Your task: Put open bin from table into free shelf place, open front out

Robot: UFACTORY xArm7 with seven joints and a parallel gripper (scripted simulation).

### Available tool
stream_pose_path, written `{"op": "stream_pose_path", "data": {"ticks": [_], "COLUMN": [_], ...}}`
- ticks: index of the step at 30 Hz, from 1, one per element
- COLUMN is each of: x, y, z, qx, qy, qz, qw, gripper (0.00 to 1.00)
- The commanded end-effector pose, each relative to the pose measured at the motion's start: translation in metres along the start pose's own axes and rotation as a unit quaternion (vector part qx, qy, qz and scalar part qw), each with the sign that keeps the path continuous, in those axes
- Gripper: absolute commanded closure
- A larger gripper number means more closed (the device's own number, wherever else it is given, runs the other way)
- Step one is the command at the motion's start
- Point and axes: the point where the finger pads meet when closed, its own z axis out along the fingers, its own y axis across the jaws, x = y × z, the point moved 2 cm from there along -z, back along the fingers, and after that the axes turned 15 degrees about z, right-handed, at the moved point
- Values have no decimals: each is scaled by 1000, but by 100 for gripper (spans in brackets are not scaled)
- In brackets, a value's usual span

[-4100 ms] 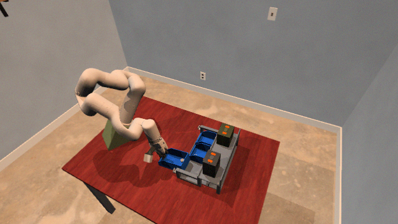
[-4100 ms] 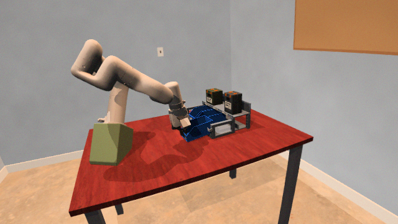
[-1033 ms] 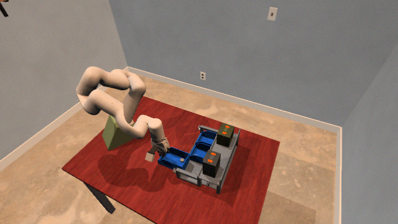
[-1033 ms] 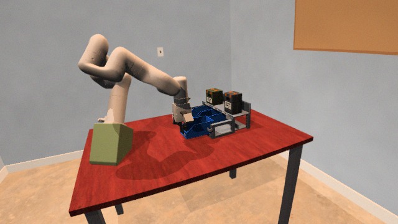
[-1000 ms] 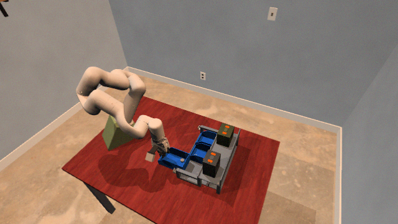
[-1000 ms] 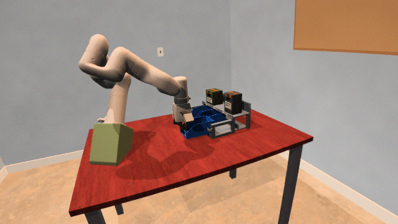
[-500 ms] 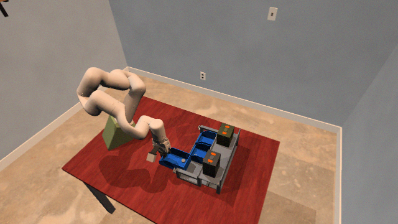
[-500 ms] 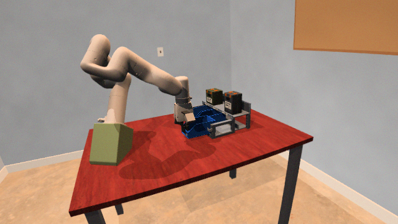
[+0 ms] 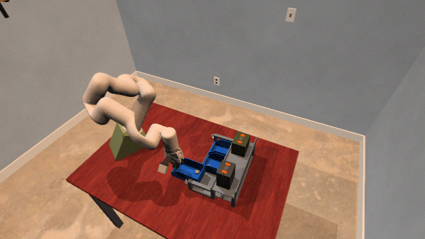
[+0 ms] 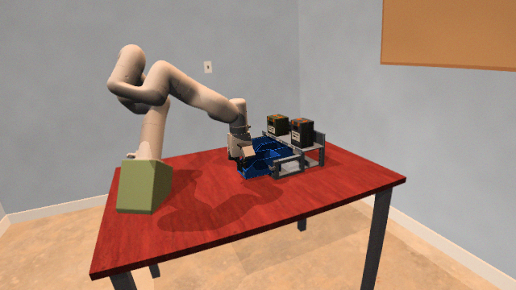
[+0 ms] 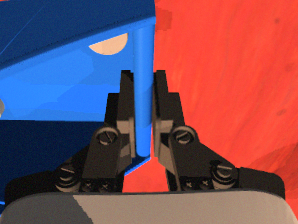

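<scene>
Count, top view: one arm (image 9: 123,86) (image 10: 189,89); one gripper (image 9: 177,164) (image 10: 242,165) (image 11: 143,89); one table (image 9: 259,216) (image 10: 334,193) (image 11: 225,75); one shelf (image 9: 234,200) (image 10: 322,156). Blue bins: three. Two, the far bin (image 9: 222,146) and the middle bin (image 9: 213,162), stand in the row; the third is the task bin (image 9: 187,170) (image 10: 258,166) (image 11: 50,90). Boxes on the upper board: two, one olive box (image 9: 240,143) (image 10: 277,125) and one dark grey box (image 9: 226,174) (image 10: 302,133).

Jaw state: closed to a narrow gap, clamping a blue edge of the task bin. In the wrist view this edge runs from 12 o'clock down between the two fingers.

Task bin position: at 8 o'clock from the middle bin in the top view, gripped at its outer end, its opposite end at the shelf front. The free place (image 9: 207,179) lies toward 4 o'clock. Contact between bin and shelf cannot be determined.

Parts: the top view shows one pale round part (image 9: 197,171) in the task bin. The wrist view shows a tan part (image 11: 109,44), partly covered, and a second item cut off at 9 o'clock. The total cannot be confirmed. In the exterior view the gripper covers part of the task bin, and the blue bins overlap.

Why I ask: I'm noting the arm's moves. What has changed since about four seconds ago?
The wrist rose and swung toward the shelf, bringing the gripper from slanted to nearly upright. It is shut on the front bin; when it closed, I cannot tell. The shelf and two dark boxes stayed put.
</scene>
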Motion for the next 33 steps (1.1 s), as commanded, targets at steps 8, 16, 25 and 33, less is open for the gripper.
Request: {"op": "stream_pose_path", "data": {"ticks": [8, 16, 25, 33], "x": [-2, -3, -5, -5], "y": [-11, -12, -20, -22], "z": [-1, -1, -1, -1], "qx": [2, 2, 2, 2], "qy": [1, 1, 1, 1], "qz": [0, 0, 0, 0], "qw": [1000, 1000, 1000, 1000], "gripper": [100, 100, 100, 100]}}
